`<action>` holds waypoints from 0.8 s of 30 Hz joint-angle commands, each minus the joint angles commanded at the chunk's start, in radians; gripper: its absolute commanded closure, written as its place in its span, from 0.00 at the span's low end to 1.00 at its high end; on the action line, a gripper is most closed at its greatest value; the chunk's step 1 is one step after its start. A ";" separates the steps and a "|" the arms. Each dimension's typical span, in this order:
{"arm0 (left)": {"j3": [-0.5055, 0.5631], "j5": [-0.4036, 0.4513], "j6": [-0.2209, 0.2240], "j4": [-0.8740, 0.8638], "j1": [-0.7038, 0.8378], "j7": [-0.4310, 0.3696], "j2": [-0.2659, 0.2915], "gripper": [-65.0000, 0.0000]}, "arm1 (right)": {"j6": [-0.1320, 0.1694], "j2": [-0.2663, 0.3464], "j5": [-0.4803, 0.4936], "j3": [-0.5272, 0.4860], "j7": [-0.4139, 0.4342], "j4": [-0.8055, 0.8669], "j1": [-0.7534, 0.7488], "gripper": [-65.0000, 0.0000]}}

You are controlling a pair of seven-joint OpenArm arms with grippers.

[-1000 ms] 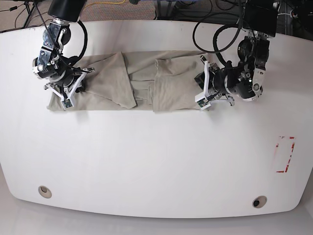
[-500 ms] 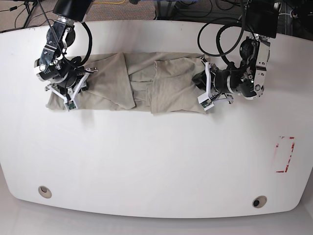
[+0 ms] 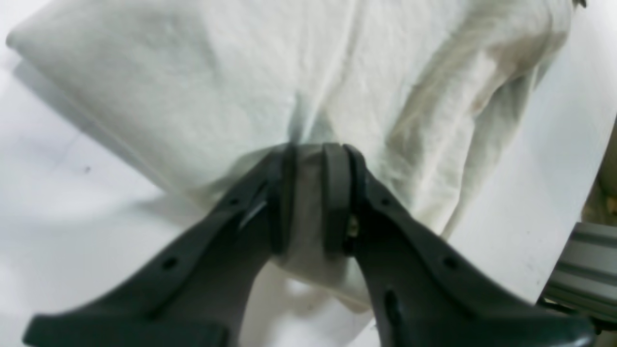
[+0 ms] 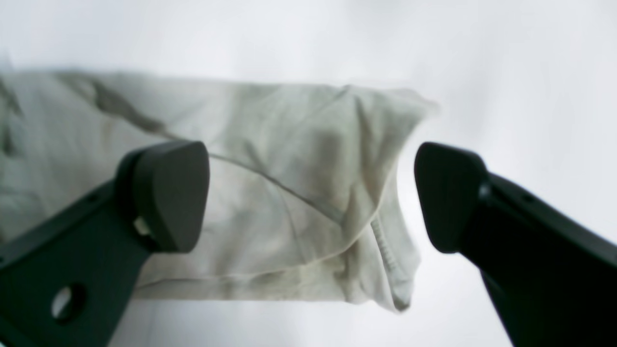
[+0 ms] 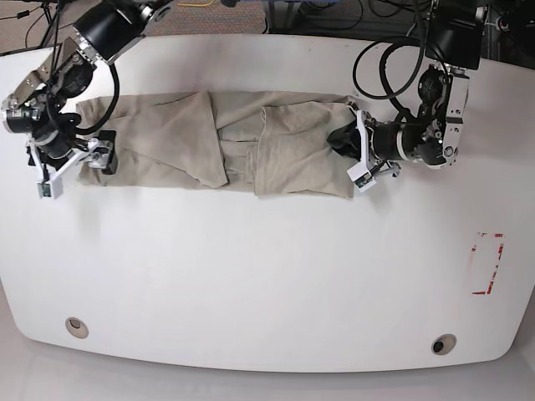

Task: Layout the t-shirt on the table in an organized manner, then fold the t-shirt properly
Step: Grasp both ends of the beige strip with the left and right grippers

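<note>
The wrinkled beige-grey t-shirt point(image 5: 305, 150) looks like soft, matt cloth. Beneath it, the white round-cornered bench point(image 5: 276, 276) is smooth and glossy. The right gripper's black fingers point(image 4: 168, 197) look like matt plastic.

So the right hand point(image 4: 308, 197) is wide open, one dark finger over the shirt, the other mostly over bare white desk point(image 4: 530, 120). The greyish t-shirt point(image 4: 260, 221) is lying there in layers, kinda creased, with a folded flap on top and a stitched hem peeking out near one corner. Edges look a bit blurry tbh.
</note>
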 joint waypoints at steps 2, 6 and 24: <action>0.000 0.000 0.000 0.000 0.000 0.000 -0.002 0.85 | 0.000 0.034 0.038 0.011 0.000 -0.068 0.003 0.00; 0.000 0.000 0.000 -0.002 0.000 -0.002 -0.021 0.85 | 0.000 0.107 0.115 0.063 0.000 -0.219 0.006 0.00; 0.000 0.000 0.000 0.000 0.000 -0.002 -0.021 0.85 | 0.000 0.101 0.124 0.025 0.054 -0.454 -0.029 0.02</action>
